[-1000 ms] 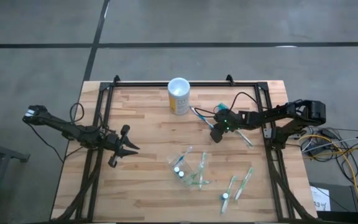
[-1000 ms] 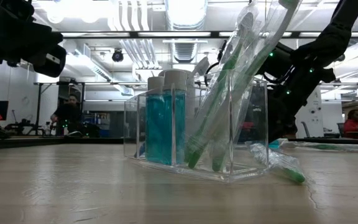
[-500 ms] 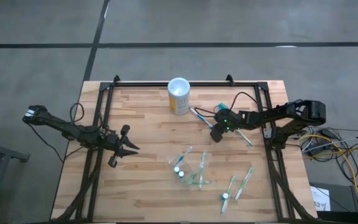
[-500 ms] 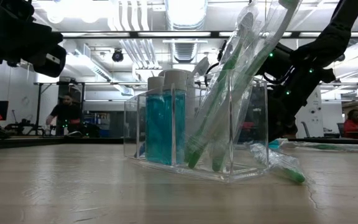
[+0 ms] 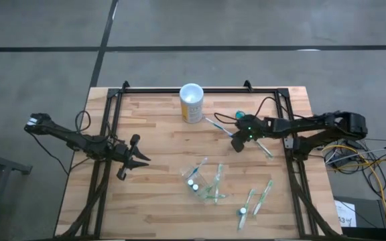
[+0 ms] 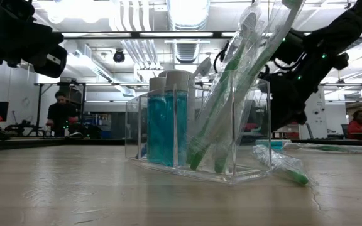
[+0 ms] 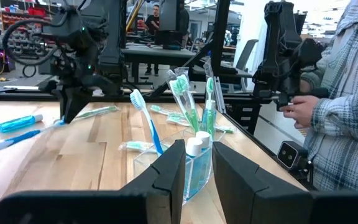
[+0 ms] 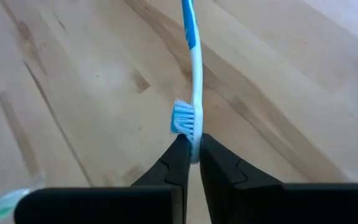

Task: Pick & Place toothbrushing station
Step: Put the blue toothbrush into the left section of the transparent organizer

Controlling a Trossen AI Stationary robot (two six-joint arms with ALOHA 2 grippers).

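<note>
The toothbrushing station [image 5: 205, 184], a clear holder with blue-filled bottles and green toothbrushes, stands by its base on the wood near the table's middle. It also shows in the low view [image 6: 200, 125]. My right gripper [image 5: 235, 144] hangs over the far right part of the table, shut on a blue-and-white toothbrush [image 5: 218, 127]. My left gripper [image 5: 143, 159] waits level at the table's left, open, with nothing between its fingers [image 7: 169, 177]. My right gripper pinches the toothbrush's head end [image 8: 195, 144], just past the bristles [image 8: 181, 118], between its two fingertips. The fingers slant down from the table's right side and lie along the brush. The handle [image 8: 190, 31] runs away from the fingers, down toward the wood.
A yellow cup [image 5: 191, 104] stands at the far edge. A blue tube [image 7: 18, 122] and wrapped green toothbrushes [image 5: 265, 148] lie near my right gripper. More wrapped brushes [image 5: 254, 202] lie at the near right. A person [image 7: 347, 106] stands beyond the table.
My right gripper has risen a little above the wood, and its arm has shifted a little to the right. The toothbrush's head end has come up with it.
</note>
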